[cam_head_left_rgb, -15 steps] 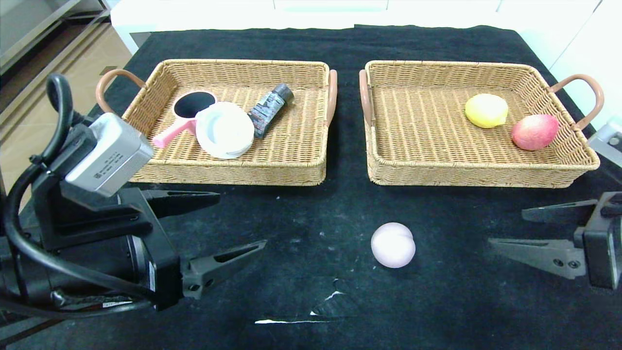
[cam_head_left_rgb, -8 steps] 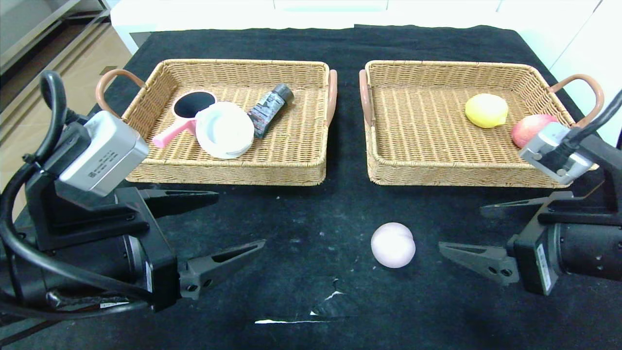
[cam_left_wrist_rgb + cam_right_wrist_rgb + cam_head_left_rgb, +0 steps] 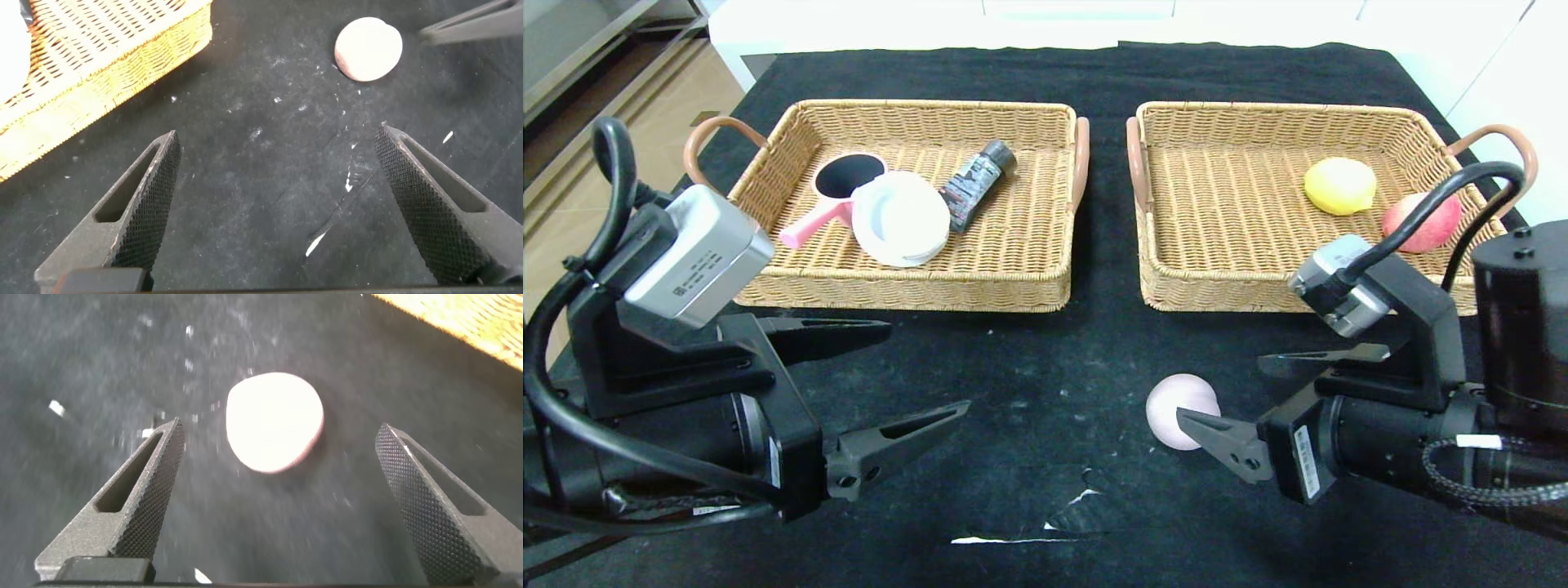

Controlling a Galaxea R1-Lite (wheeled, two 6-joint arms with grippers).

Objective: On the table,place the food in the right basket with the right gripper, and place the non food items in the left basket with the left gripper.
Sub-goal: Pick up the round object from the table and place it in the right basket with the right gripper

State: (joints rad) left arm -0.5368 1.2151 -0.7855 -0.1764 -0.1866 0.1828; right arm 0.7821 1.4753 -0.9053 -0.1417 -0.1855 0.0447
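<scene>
A pale mauve ball (image 3: pixel 1172 398) (image 3: pixel 369 49) (image 3: pixel 274 420) lies on the black table (image 3: pixel 1045 359) in front of the right basket (image 3: pixel 1225 290). My right gripper (image 3: pixel 1221 388) (image 3: pixel 279 426) is open just right of the ball, one fingertip overlapping its near side, the ball just beyond the fingertips. In the right basket lie a yellow lemon (image 3: pixel 1339 185) and a red-pink peach (image 3: pixel 1429 229). The left basket (image 3: pixel 898 290) holds a black tube (image 3: pixel 977 184), a pink pan (image 3: pixel 849 175) and a white dish (image 3: pixel 900 218). My left gripper (image 3: pixel 929 366) (image 3: pixel 277 132) hangs open and empty over bare cloth.
A small white tear (image 3: pixel 1078 498) marks the cloth near the front middle. The baskets stand side by side with a narrow gap between their handles. A corner of the left basket (image 3: pixel 98 57) shows in the left wrist view. Floor lies beyond the table's left edge.
My right arm has swung in from the right edge leftward, bringing its open fingers up to the mauve ball. The left arm and everything in the baskets stayed put.
</scene>
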